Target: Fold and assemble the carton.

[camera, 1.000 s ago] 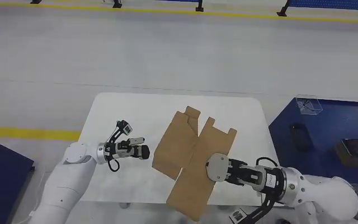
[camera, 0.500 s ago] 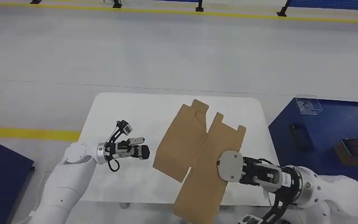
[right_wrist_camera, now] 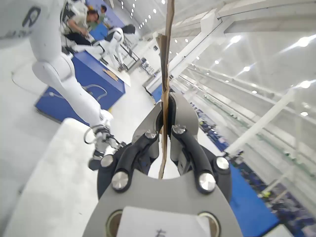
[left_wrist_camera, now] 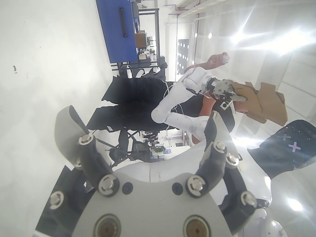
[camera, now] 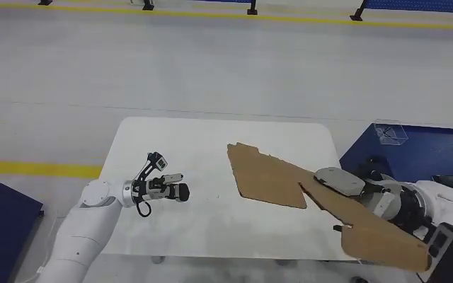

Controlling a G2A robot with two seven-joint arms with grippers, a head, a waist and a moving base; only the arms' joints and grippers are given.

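The carton [camera: 269, 173] is a flat brown cardboard blank, held over the table's right side and reaching past the table's right front corner. My right gripper [camera: 334, 180] is shut on it near its middle. The right wrist view shows the gripper [right_wrist_camera: 165, 114] pinching the sheet [right_wrist_camera: 169, 25] edge-on between its fingers. My left gripper [camera: 182, 192] hovers over the left part of the white table [camera: 177, 141], apart from the carton. In its own view the left gripper [left_wrist_camera: 143, 127] is open with nothing between its fingers, and the carton [left_wrist_camera: 267, 104] hangs farther off.
A blue cabinet [camera: 368, 166] stands right of the table, with a clear plastic box [camera: 391, 133] on it. A dark blue object [camera: 14, 212] sits at the far left. Bare table surface lies between the two grippers.
My right arm has swung the carton from the table's middle to the right, turning it from nearly flat to more steeply tilted. The left arm has not moved.
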